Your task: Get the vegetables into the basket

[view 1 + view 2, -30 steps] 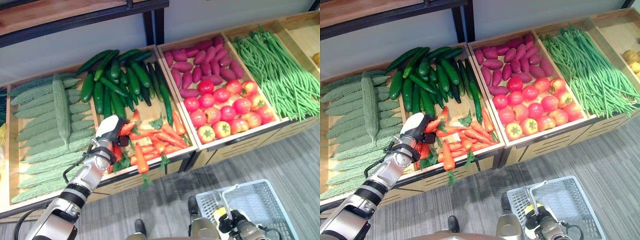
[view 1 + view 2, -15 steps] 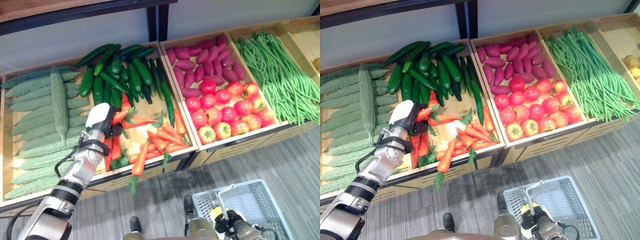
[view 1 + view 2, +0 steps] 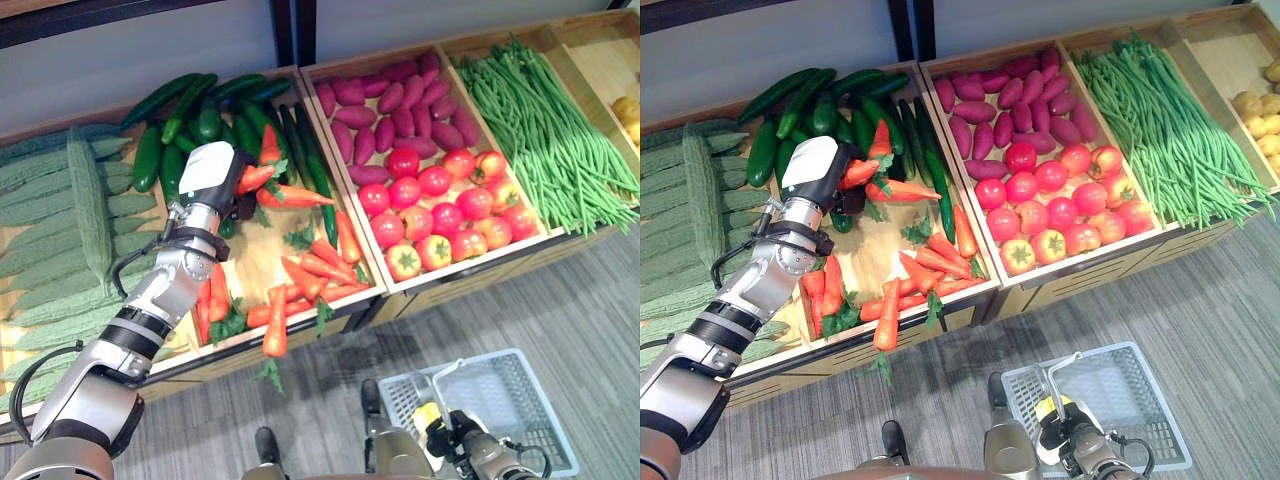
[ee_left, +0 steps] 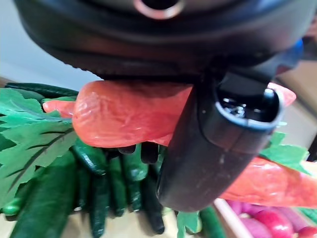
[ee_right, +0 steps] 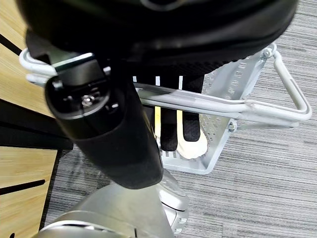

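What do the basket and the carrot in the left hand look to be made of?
The basket looks like pale grey moulded plastic with perforated walls; its handle looks like pale grey moulded plastic too. The carrot, held in the left hand, has an even, waxy orange skin and stiff flat leaves, so it is probably plastic imitation.

I see orange carrots [image 3: 258, 178] with green tops clutched in my left hand [image 3: 208, 180], raised at upper left of frame; the grey slatted basket [image 3: 520, 400] hangs by its handle from my right hand [image 3: 462, 448], bottom right.
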You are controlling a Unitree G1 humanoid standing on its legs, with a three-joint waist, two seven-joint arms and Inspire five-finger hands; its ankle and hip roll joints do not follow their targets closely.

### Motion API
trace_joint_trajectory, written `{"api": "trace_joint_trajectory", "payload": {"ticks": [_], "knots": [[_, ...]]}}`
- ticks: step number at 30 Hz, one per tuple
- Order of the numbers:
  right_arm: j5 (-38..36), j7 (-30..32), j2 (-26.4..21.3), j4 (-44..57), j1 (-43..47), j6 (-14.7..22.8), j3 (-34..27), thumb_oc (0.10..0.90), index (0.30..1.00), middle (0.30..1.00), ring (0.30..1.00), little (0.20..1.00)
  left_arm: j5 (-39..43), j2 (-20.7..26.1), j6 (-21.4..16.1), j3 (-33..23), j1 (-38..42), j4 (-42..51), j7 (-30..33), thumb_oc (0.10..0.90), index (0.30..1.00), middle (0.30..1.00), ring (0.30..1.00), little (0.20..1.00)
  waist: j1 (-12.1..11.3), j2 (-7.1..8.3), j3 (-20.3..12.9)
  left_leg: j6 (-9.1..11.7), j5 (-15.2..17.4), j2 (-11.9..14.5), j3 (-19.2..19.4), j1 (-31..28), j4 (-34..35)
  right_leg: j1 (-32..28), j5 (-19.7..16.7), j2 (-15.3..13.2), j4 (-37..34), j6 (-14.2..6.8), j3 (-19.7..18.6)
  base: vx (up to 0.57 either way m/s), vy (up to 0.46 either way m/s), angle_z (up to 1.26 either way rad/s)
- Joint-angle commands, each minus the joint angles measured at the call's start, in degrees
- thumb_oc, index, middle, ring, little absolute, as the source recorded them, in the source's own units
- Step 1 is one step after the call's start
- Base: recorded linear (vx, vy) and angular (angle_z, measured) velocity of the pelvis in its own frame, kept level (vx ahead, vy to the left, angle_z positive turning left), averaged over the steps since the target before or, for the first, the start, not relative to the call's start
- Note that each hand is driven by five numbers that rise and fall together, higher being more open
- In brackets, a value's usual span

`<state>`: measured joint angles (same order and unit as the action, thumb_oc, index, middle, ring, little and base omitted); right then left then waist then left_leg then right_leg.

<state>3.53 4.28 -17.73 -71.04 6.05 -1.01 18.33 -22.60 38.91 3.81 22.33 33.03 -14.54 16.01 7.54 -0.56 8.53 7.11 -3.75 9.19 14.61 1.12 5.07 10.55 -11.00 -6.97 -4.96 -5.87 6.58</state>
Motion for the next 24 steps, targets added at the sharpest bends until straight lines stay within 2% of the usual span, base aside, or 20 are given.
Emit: {"api": "trace_joint_trajectory", "payload": {"ticks": [1, 3, 6, 7, 11, 21, 24], "knots": [[-0.5, -0.5, 0.7, -1.2, -1.6, 0.3, 0.7, 0.4, 0.3, 0.3, 0.3, 0.3, -2.1, 2.6, -3.5, -6.6, 4.4, 3.9, 3.8, 0.4, 0.3, 0.3, 0.3, 0.3, -1.2, 1.02, -2.1, 2.3, 0.4, 1.9, -3.1, -0.6, -0.1, -1.6, 3.1, -4.9, 0.0, -5.9, 1.1, 0.06, 0.002, 0.02], [0.1, -0.9, 0.7, -1.5, -1.9, -0.2, -0.4, 0.4, 0.3, 0.3, 0.3, 0.3, -1.3, 2.1, -4.9, -9.9, -1.0, 10.1, 2.3, 0.4, 0.3, 0.3, 0.3, 0.3, -2.1, 1.46, -2.7, 2.1, 1.3, 1.7, -3.5, -2.5, -0.1, -4.0, 3.7, -5.2, 0.0, -5.9, 1.7, 0.05, 0.017, 0.14], [0.3, -1.0, 0.6, -1.5, -2.0, -0.3, -0.6, 0.4, 0.3, 0.3, 0.3, 0.3, -0.9, 2.0, -5.0, -11.3, -3.3, 12.4, 1.7, 0.4, 0.3, 0.3, 0.3, 0.3, -2.2, 1.6, -2.9, 2.0, 1.6, 1.6, -3.6, -3.2, -0.1, -4.8, 3.8, -5.3, 0.0, -5.9, 1.9, 0.02, 0.023, 0.17], [0.7, -1.3, 0.6, -1.8, -2.1, -0.7, -1.3, 0.4, 0.3, 0.3, 0.3, 0.3, 0.9, 1.4, -5.9, -14.2, -8.0, 16.2, 0.4, 0.4, 0.3, 0.3, 0.3, 0.3, -2.9, 1.98, -3.8, 1.8, 2.2, 1.4, -3.9, -4.5, -0.1, -6.4, 4.1, -5.6, 0.0, -5.9, 2.2, 0.03, 0.03, 0.13], [1.1, -1.8, 0.9, -2.3, -2.5, -1.0, -2.3, 0.4, 0.3, 0.3, 0.3, 0.3, 3.3, 0.5, -7.0, -18.2, -14.6, 21.4, -0.9, 0.4, 0.3, 0.3, 0.3, 0.3, -3.9, 2.74, -5.3, 1.2, 3.0, 1.0, -4.5, -6.2, -0.3, -8.6, 4.5, -5.8, 0.0, -5.7, 2.7, 0.0, 0.039, 0.1], [1.0, -1.8, 1.6, -2.8, -3.4, -1.2, -3.8, 0.4, 0.3, 0.3, 0.3, 0.3, 8.8, -2.2, -8.9, -24.5, -26.8, 31.4, -3.9, 0.4, 0.3, 0.3, 0.3, 0.3, -5.8, 3.88, -7.2, 0.1, 4.2, -0.2, -5.5, -8.4, -0.6, -11.3, 4.8, -6.9, 0.5, -6.0, 3.6, -0.02, 0.034, 0.07], [1.1, -1.7, 1.7, -2.8, -3.5, -1.1, -3.9, 0.4, 0.3, 0.3, 0.3, 0.3, 10.4, -3.0, -9.1, -25.3, -28.3, 32.3, -4.3, 0.4, 0.3, 0.3, 0.3, 0.3, -6.0, 4.08, -7.3, -0.1, 4.3, -0.3, -5.4, -8.7, -0.6, -11.6, 4.8, -6.9, 0.6, -6.1, 3.8, -0.02, 0.019, 0.05]]}}
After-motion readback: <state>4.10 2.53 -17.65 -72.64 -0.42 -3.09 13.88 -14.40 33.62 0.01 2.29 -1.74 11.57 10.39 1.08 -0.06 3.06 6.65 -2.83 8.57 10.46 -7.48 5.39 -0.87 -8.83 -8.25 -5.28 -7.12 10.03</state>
